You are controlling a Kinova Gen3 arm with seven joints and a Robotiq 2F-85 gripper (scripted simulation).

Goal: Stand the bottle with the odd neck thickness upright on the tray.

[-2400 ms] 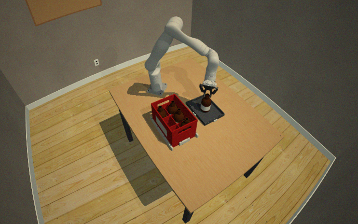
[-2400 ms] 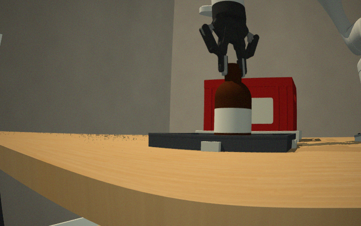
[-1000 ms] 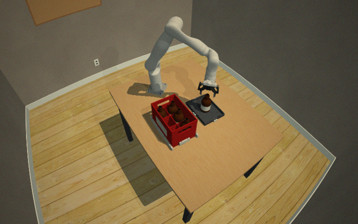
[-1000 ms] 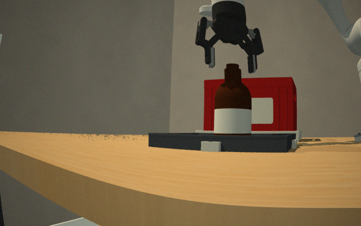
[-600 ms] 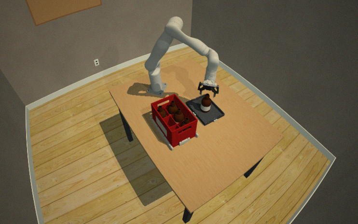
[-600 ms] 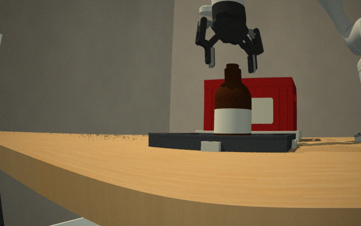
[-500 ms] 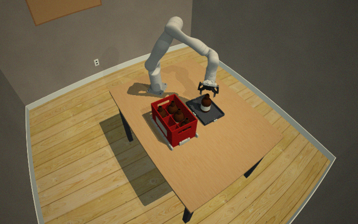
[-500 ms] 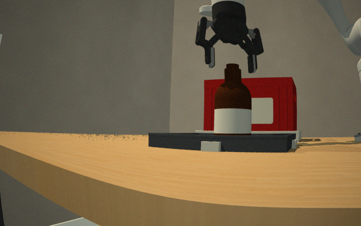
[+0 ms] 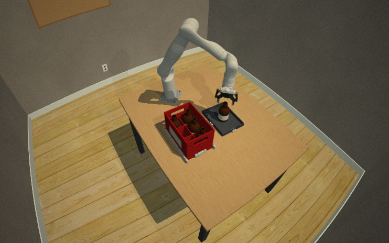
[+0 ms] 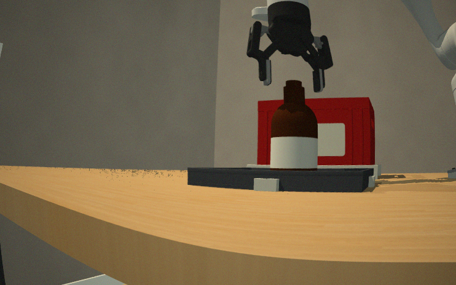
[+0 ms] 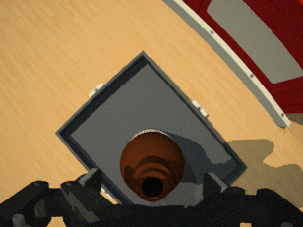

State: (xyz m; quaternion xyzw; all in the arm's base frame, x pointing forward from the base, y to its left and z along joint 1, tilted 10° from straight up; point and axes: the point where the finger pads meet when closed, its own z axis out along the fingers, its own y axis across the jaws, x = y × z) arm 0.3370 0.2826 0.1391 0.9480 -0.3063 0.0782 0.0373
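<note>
A brown bottle with a white label (image 9: 223,117) (image 10: 294,152) (image 11: 152,161) stands upright on the dark tray (image 9: 226,128) (image 10: 225,178) (image 11: 113,107). My gripper (image 9: 225,102) (image 10: 292,86) (image 11: 151,183) is open and empty above it. The fingertips are on either side of the bottle's mouth, at about its height, with a gap on each side. The red crate (image 9: 197,147) (image 10: 362,134) (image 11: 281,14) holds several upright brown bottles, among them one bottle (image 9: 187,117) at the back and another (image 9: 194,126) nearer the middle. Their lower parts are hidden by the crate.
The crate stands beside the tray on the wooden table (image 9: 244,166) (image 10: 168,208) (image 11: 39,58), with a narrow gap between them. Light blocks and strips sit along the edges of both. The arm's base (image 9: 169,96) stands behind the crate.
</note>
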